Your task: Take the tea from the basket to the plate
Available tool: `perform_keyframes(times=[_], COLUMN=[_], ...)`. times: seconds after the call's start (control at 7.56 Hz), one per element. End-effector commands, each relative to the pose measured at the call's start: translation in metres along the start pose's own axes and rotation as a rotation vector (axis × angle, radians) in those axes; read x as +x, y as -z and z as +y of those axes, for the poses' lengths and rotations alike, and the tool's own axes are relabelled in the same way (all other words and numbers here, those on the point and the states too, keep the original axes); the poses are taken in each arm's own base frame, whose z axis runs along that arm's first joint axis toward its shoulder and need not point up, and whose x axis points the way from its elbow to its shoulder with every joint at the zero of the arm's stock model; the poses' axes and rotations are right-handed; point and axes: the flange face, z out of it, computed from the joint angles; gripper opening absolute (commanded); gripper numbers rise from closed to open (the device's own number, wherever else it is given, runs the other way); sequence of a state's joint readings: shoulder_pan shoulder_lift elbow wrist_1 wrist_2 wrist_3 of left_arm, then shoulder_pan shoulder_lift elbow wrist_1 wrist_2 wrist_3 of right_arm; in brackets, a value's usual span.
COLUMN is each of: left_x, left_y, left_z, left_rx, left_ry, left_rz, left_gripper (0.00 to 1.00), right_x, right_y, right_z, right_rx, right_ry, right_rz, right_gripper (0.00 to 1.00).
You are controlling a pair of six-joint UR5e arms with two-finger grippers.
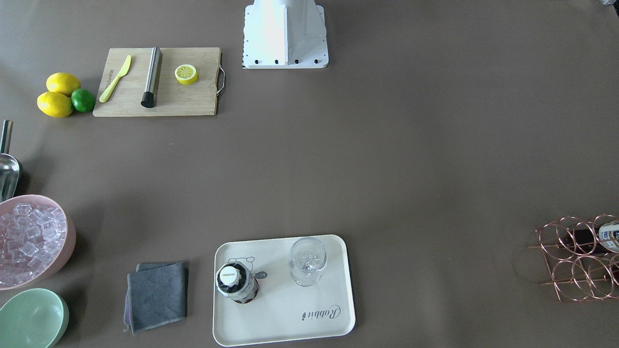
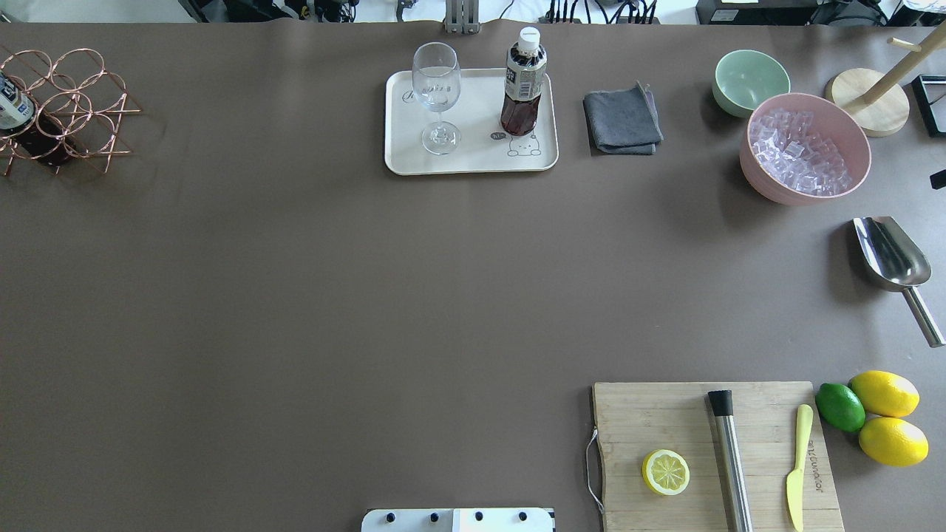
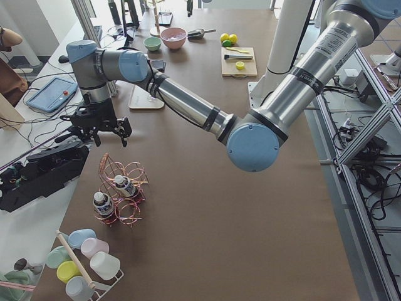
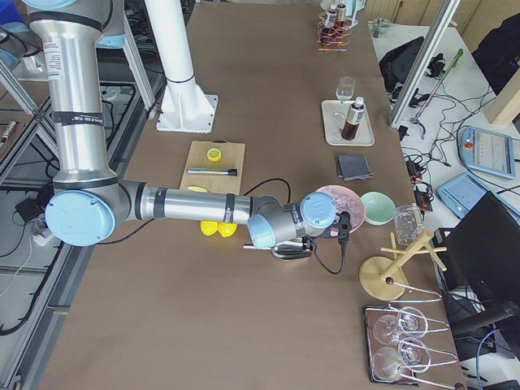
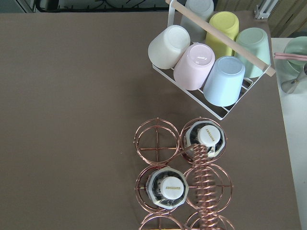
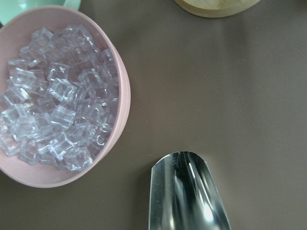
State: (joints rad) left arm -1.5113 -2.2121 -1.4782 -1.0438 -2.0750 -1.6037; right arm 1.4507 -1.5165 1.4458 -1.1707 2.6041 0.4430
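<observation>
One tea bottle [image 2: 523, 81] with a white cap stands upright on the cream plate [image 2: 473, 157], next to a wine glass [image 2: 436, 96]; it also shows in the front view [image 1: 237, 282]. The copper wire basket [image 5: 158, 143] at the table's left end holds two more bottles [image 5: 208, 139] [image 5: 168, 189]. My left gripper [image 3: 97, 128] hangs above the table just beyond the basket [image 3: 122, 191]; it is open. My right gripper [image 4: 343, 227] hovers over the scoop and pink bowl; I cannot tell if it is open or shut.
A pink bowl of ice [image 2: 805, 148], a green bowl [image 2: 750, 81], a steel scoop [image 2: 890, 258] and a grey cloth [image 2: 622, 120] lie at the right. A cutting board [image 2: 713, 451] holds a lemon half, muddler and knife. A cup rack [image 5: 211, 57] stands beside the basket.
</observation>
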Motion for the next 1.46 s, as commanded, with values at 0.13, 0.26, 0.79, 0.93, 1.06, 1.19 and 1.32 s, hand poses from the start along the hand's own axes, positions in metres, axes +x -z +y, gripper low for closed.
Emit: perform_keyframes(times=[0.13,0.26,0.79,0.93,1.06,1.19,1.32], left_x=[-0.152,-0.180,-0.255,-0.296,-0.347,-0.371,-0.374], left_y=[-0.004,-0.019,-0.097,-0.132,-0.174,-0.204,-0.215], left_z=[0.000,-0.017,-0.089,-0.121,-0.156,-0.170,-0.176], left_rx=[-0.099,-0.114,-0.178,-0.209,-0.197,-0.169,-0.178], left_ry=[-0.366,-0.461,-0.743,-0.882,-1.048,-1.140,-1.132], left_rz=[0.024,0.015,-0.026,0.030,0.112,0.157,0.144], left_gripper=[0.99,0.99,0.99,0.99,0.99,0.99,0.99], right_x=[0.039,0.058,0.113,0.111,0.109,0.110,0.109], right_y=[0.011,0.020,0.040,0.041,0.042,0.041,0.042], right_z=[0.039,0.059,0.097,0.094,0.091,0.091,0.091], right_rx=[-0.041,-0.040,-0.051,-0.049,-0.048,-0.047,-0.045], right_ry=[-0.069,-0.028,0.095,0.100,0.102,0.102,0.105], right_rz=[0.275,0.295,0.334,0.334,0.335,0.337,0.336], right_gripper=[1.00,1.00,1.00,1.00,1.00,1.00,1.00])
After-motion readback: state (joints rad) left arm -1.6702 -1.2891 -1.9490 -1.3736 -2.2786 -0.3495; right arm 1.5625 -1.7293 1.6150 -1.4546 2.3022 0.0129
